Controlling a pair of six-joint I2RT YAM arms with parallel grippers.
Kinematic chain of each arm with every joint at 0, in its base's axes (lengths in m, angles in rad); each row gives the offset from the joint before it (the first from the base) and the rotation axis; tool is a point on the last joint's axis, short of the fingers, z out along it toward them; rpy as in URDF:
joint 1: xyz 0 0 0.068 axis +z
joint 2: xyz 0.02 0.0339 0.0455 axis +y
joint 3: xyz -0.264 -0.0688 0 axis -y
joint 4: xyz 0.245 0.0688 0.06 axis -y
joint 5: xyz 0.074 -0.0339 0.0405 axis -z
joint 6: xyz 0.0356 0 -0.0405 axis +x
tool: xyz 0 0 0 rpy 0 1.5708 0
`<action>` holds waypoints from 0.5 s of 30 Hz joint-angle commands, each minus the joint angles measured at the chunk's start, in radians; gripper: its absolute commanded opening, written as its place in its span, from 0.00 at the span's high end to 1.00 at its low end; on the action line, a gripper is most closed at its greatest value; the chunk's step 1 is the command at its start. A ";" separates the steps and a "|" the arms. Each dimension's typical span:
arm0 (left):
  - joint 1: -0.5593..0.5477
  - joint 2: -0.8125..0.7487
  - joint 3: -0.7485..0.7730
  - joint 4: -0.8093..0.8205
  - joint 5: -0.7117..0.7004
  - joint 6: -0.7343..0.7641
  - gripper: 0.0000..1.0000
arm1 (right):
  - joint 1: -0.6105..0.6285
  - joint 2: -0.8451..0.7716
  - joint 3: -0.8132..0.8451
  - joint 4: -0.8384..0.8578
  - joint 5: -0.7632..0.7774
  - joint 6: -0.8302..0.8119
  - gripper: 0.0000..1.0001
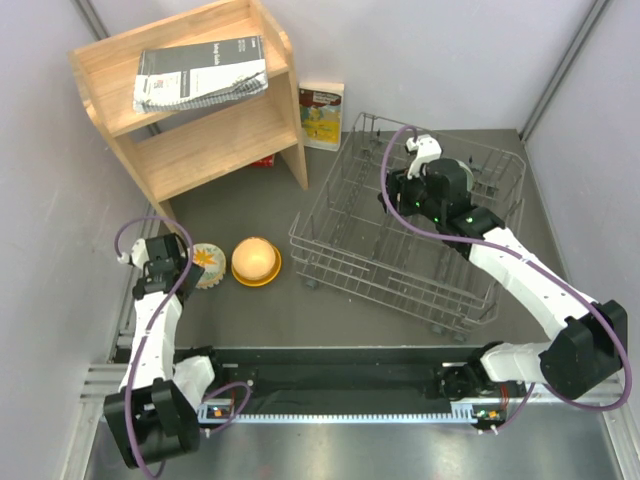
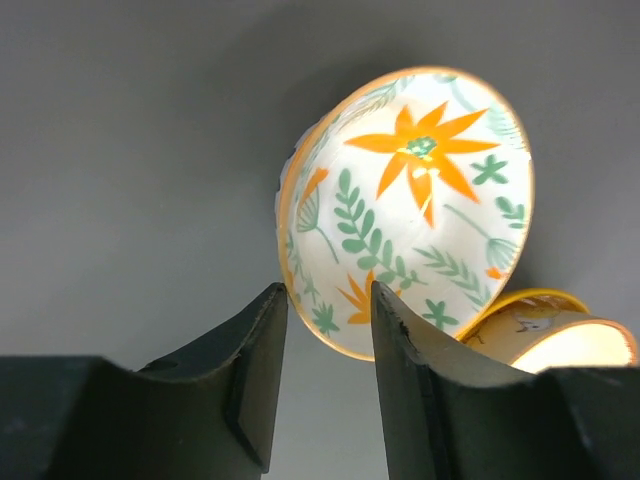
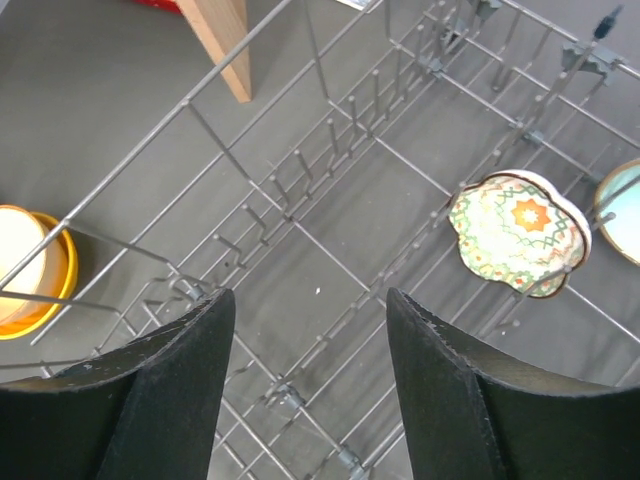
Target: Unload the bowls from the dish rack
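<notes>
A white bowl with orange flowers and green leaves (image 2: 410,200) sits on the table beside an orange-yellow bowl (image 1: 256,260) with a pale inside. My left gripper (image 2: 326,290) is narrowly open, its tips straddling the floral bowl's near rim without pinching it. It also shows in the top view (image 1: 190,262). The grey wire dish rack (image 1: 330,250) stands at centre right. My right gripper (image 3: 310,300) is open and empty above the rack floor. A scalloped cream patterned bowl (image 3: 518,232) and a pale teal bowl (image 3: 622,210) stand among the tines to its right.
A wooden shelf (image 1: 200,120) with a spiral notebook (image 1: 200,72) stands at the back left. A small book (image 1: 321,115) leans on the wall behind the rack. Grey walls close in on both sides.
</notes>
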 commanded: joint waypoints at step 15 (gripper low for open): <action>0.004 -0.134 0.335 0.010 0.154 0.100 0.55 | -0.067 0.182 0.106 0.007 0.404 -0.266 0.22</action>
